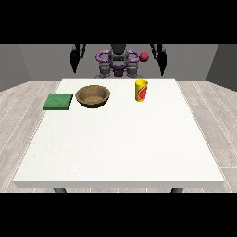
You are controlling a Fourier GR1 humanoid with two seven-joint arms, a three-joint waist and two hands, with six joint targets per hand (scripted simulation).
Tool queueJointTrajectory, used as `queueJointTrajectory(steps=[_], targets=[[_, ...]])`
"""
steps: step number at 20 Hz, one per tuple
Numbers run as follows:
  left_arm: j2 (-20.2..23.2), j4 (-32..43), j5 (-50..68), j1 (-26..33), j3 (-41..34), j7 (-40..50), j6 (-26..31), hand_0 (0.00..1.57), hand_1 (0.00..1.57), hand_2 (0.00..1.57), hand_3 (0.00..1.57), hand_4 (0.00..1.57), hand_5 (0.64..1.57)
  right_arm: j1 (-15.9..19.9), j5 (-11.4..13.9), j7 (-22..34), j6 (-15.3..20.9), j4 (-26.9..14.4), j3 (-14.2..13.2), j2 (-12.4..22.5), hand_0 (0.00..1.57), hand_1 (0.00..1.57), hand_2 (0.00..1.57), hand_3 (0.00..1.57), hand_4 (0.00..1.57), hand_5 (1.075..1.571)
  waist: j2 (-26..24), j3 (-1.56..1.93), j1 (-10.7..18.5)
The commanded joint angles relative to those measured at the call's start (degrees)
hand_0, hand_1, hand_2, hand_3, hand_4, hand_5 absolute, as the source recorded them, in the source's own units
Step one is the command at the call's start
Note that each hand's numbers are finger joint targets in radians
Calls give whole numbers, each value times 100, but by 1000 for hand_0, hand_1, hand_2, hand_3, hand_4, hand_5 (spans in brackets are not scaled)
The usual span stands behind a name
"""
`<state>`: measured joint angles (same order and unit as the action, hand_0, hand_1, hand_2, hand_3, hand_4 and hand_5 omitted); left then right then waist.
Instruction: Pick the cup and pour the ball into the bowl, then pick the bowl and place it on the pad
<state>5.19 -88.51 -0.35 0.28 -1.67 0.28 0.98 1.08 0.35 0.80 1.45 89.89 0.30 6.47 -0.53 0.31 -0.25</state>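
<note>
A yellow cup [141,90] with a red mark stands upright on the white table [120,139], right of the middle at the back. Left of it rests a brown wooden bowl [93,96]; nothing shows inside it. A flat green pad [58,101] lies further left, next to the bowl. No ball is visible inside the cup from this angle. The hand at the view's left [74,60] and the hand at the view's right [162,64] both hang beyond the table's far edge, fingers straight and pointing down, holding nothing and well away from the cup and bowl.
A small red round thing [144,56] shows beside the robot's torso [118,62], above the cup. The table's near half stretches towards the camera. Grey wood floor surrounds the table.
</note>
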Motion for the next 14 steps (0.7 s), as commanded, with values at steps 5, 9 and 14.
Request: queueJointTrajectory(steps=[5,9,14], targets=[[255,-587,59,-130,-50,494,78,0,0,0,0,0,1557,91,-72,547,-39,545,-84,230,0,0,0,0,0,1569,-1481,-18,-51],[-1,-1052,943,-513,-441,1105,34,0,0,0,0,0,1557,31,-1286,810,-841,538,-851,655,0,0,0,0,0,1570,-1166,-30,-38],[212,-964,1052,-203,-797,215,368,0,0,0,0,0,1547,27,-1725,569,-1327,656,-1418,1060,0,0,0,0,0,1570,-549,-32,-79]])
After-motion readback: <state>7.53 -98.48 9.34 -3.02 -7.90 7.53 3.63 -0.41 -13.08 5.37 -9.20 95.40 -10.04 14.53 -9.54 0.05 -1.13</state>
